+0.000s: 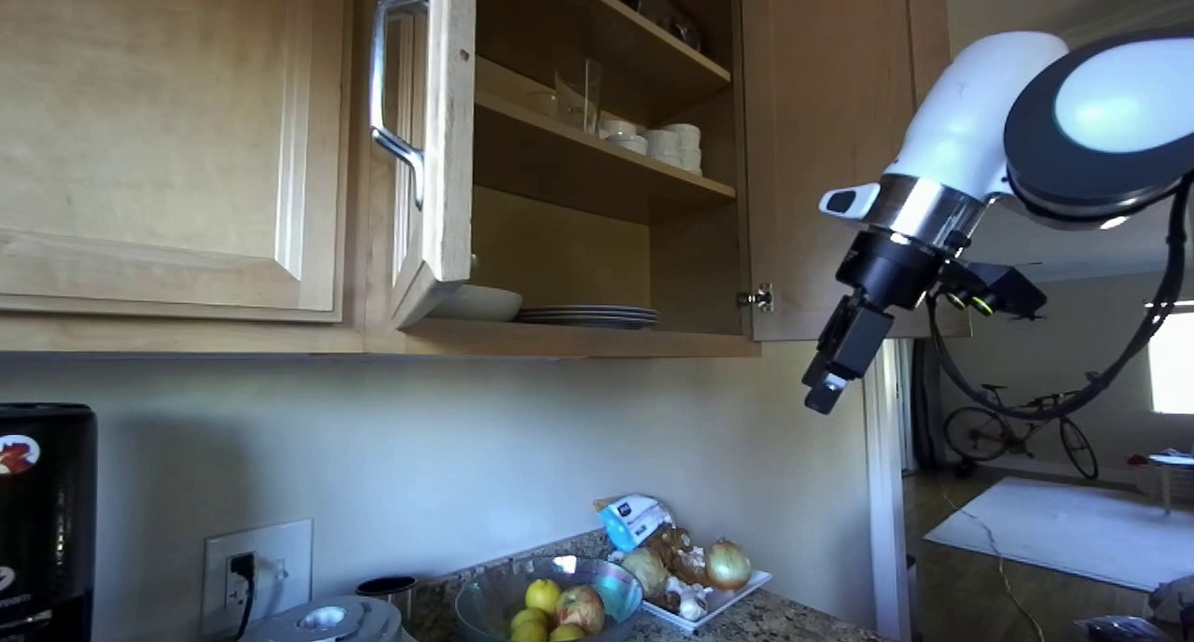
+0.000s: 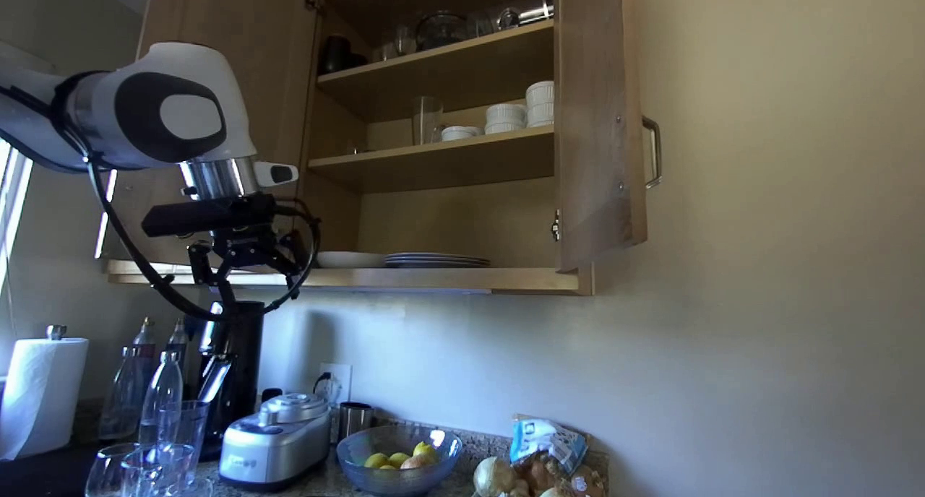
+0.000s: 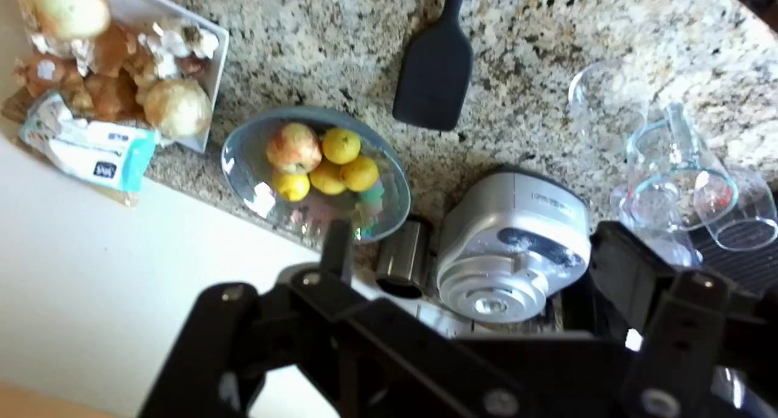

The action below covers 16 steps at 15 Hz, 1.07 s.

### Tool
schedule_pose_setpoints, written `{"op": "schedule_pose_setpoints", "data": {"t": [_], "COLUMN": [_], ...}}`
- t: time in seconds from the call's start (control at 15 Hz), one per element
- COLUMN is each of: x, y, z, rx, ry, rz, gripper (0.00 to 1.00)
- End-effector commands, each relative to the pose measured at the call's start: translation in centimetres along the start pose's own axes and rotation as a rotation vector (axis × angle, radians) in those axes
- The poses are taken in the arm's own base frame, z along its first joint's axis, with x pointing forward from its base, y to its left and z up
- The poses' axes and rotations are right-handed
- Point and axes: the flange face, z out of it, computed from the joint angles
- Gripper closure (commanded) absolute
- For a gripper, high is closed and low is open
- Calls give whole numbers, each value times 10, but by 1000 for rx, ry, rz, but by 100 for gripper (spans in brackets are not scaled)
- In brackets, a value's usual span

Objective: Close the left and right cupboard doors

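Observation:
The left cupboard door stands open, seen nearly edge-on, with its silver bar handle toward the camera. In an exterior view its inner face shows, partly behind the arm. The right cupboard door also stands open. In an exterior view it swings out at the right, with its silver handle on the outer side. My gripper hangs in front of the cupboard, pointing down; it also shows in an exterior view. In the wrist view the gripper has its fingers wide apart with nothing held.
A broad shut door adjoins on the left. Inside are shelves with white ramekins and plates. On the counter below are a fruit bowl, an onion tray, a silver appliance and glasses.

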Motion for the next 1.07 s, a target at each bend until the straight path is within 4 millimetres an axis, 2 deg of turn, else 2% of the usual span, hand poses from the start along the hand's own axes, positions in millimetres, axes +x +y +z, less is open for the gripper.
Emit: {"op": "schedule_pose_setpoints", "data": {"t": [0.0, 0.53, 0.73, 1.0], "x": [37, 120, 139, 160], "y": [-25, -101, -128, -145], "z": [-14, -42, -52, -62], "rx": [0, 50, 128, 225], "ry": [127, 338, 371, 375], "rz": [-54, -244, -273, -277], "gripper": [0, 0, 0, 0]}}
